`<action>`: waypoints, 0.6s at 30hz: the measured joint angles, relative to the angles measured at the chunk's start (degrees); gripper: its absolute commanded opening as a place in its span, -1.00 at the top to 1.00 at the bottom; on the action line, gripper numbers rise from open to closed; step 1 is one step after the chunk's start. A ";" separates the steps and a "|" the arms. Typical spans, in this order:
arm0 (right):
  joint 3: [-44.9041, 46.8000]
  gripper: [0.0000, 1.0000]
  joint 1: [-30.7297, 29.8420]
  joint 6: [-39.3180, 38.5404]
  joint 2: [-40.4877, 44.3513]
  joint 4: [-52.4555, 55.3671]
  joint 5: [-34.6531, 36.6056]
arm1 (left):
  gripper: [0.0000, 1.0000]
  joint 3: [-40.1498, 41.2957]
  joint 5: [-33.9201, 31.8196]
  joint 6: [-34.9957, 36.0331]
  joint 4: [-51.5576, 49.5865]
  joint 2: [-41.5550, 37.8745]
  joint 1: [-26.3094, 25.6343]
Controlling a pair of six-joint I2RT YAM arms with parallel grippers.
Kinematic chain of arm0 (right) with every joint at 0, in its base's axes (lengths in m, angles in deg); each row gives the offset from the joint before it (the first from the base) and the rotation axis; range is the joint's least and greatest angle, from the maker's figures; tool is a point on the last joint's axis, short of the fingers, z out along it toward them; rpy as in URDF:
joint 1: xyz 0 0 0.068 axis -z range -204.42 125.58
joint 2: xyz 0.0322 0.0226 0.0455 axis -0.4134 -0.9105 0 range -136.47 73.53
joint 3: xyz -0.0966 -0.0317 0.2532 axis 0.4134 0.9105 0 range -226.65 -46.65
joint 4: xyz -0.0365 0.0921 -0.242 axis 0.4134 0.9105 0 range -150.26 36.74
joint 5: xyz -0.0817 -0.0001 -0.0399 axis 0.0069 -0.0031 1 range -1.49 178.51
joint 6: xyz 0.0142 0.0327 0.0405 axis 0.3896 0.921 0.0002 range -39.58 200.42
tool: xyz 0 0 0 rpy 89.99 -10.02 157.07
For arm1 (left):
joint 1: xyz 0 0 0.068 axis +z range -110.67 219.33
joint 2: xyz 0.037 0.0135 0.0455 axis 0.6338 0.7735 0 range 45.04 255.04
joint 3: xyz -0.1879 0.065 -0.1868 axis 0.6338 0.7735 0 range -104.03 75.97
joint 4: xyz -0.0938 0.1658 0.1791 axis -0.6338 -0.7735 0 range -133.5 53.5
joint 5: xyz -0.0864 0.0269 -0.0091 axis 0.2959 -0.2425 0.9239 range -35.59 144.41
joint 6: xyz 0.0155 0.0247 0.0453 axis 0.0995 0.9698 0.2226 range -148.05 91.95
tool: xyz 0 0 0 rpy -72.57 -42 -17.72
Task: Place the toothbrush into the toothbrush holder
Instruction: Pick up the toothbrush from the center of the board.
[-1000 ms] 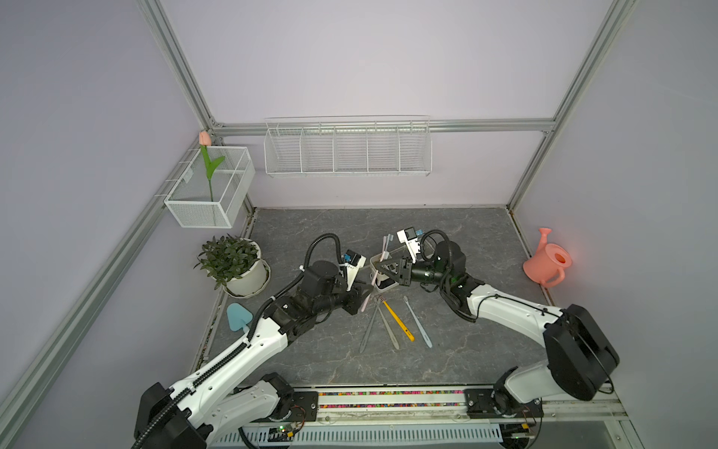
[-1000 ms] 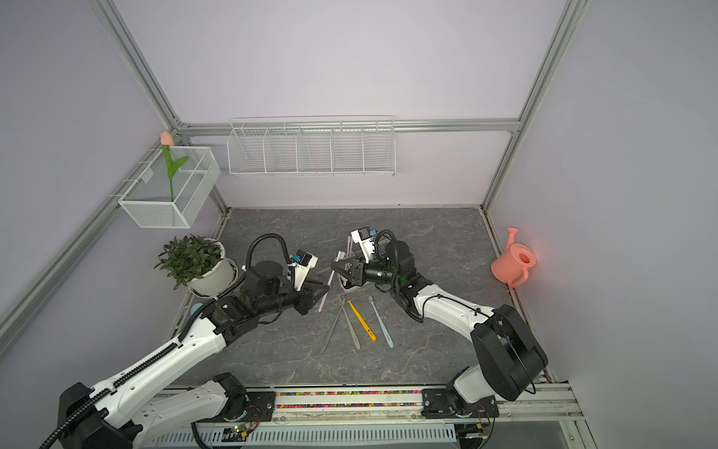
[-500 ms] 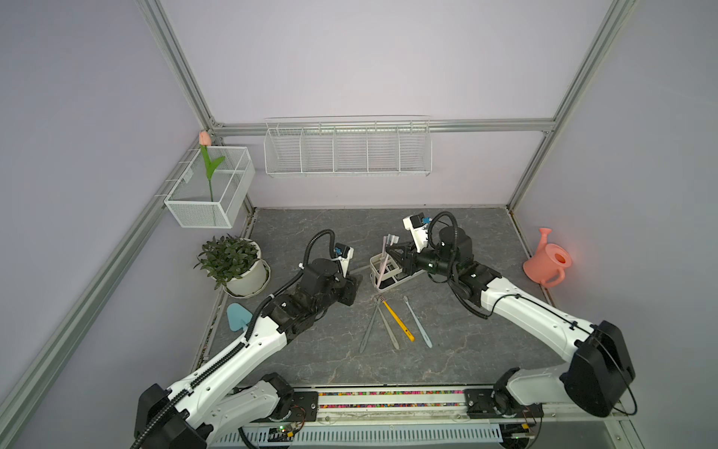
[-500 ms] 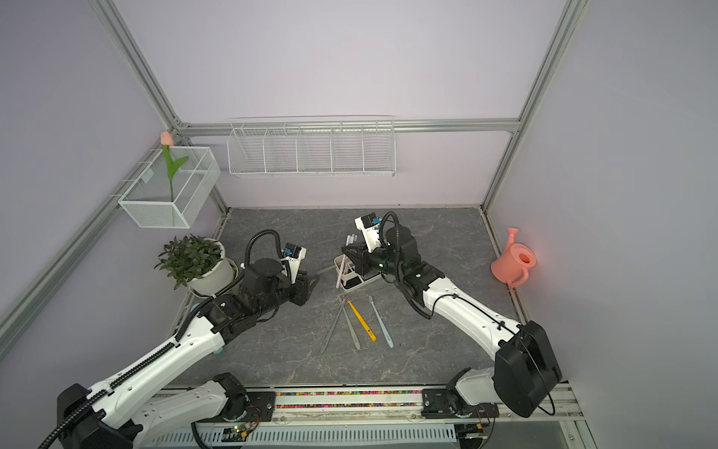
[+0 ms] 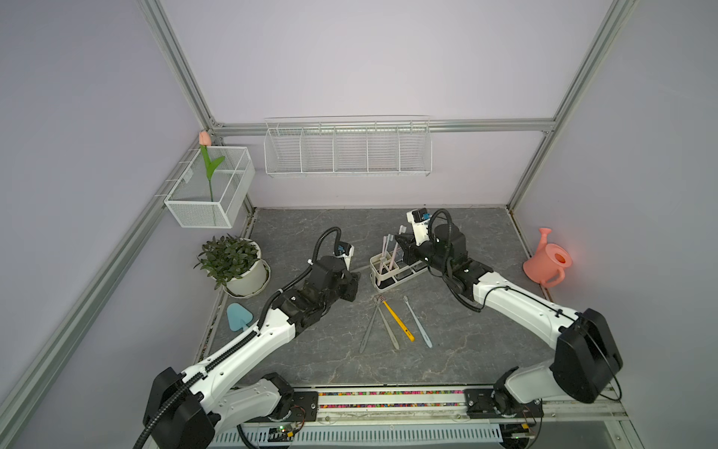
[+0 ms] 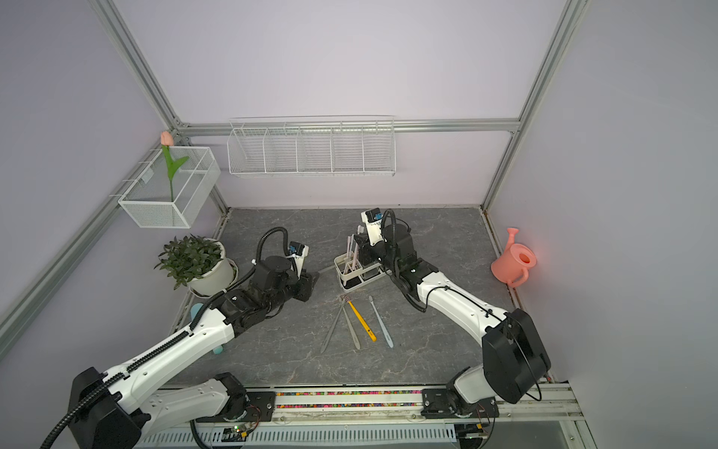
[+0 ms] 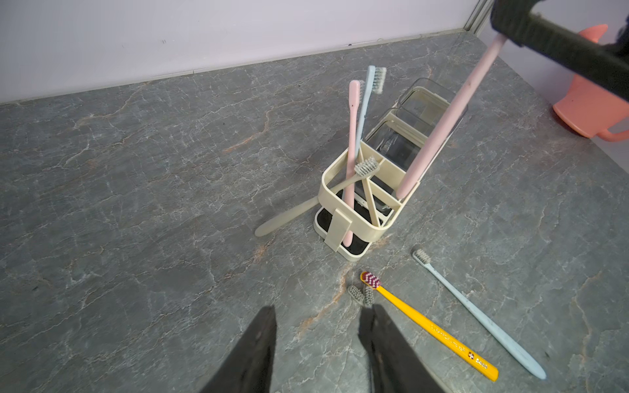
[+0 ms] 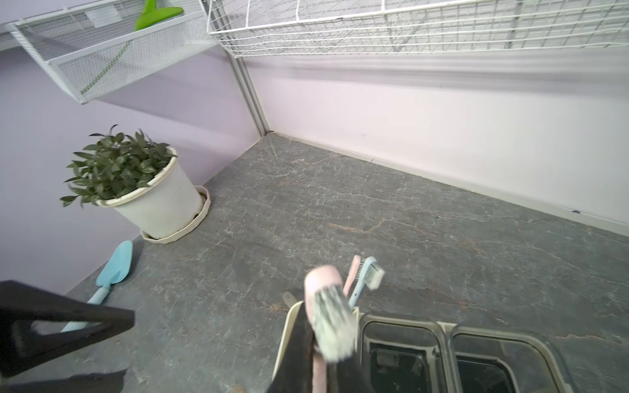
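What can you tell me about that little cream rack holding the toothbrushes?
The toothbrush holder is a cream, plastic-looking rack with a dark base, upright on the table. It has three compartments in a row: two hold clear cups, and the end one is split into slots. There lean a pink toothbrush and a blue toothbrush; a beige toothbrush pokes out its side, handle on the table. The right gripper holds a second pink toothbrush, lower end in a slot.

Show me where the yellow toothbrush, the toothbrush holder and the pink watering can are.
yellow toothbrush (image 7: 432, 331): left wrist view, middle of its handle.
toothbrush holder (image 7: 338, 227): left wrist view, the tab on its near wall.
pink watering can (image 5: 542, 269): a top view, its body.
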 measured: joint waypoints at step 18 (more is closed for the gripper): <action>-6.43 0.86 1.86 -0.98 -7.28 -2.84 -0.37 | 0.06 0.00 -1.44 0.07 1.66 0.74 0.00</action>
